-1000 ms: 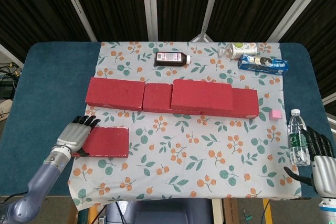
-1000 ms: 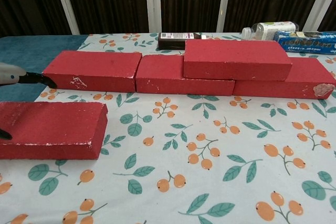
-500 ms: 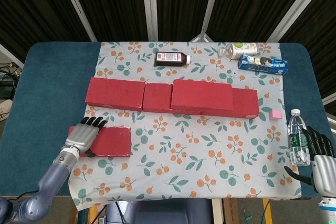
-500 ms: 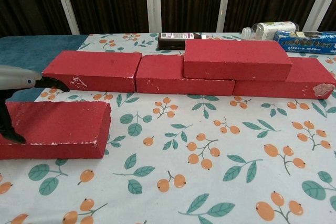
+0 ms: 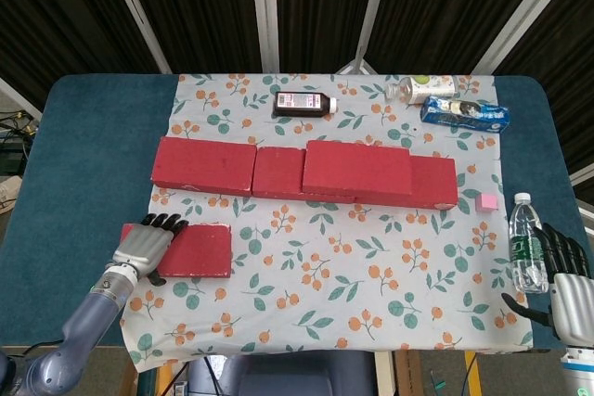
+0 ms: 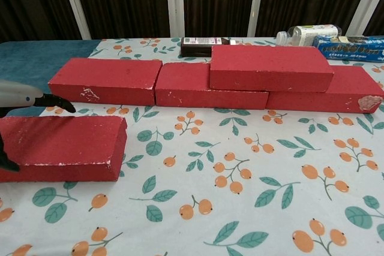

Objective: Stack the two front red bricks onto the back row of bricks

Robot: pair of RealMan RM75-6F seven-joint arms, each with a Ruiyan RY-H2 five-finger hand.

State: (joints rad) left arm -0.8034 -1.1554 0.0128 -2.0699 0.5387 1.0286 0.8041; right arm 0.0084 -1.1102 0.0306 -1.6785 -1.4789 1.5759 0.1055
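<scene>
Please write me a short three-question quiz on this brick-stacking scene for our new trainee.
1. True or false: one brick already lies on top of the back row.
2. Which hand is at the front brick: A) left hand, B) right hand?
3. Fill in: the small cube right of the back row is ____.

Key: 1 true; 2 A; 3 pink.
</scene>
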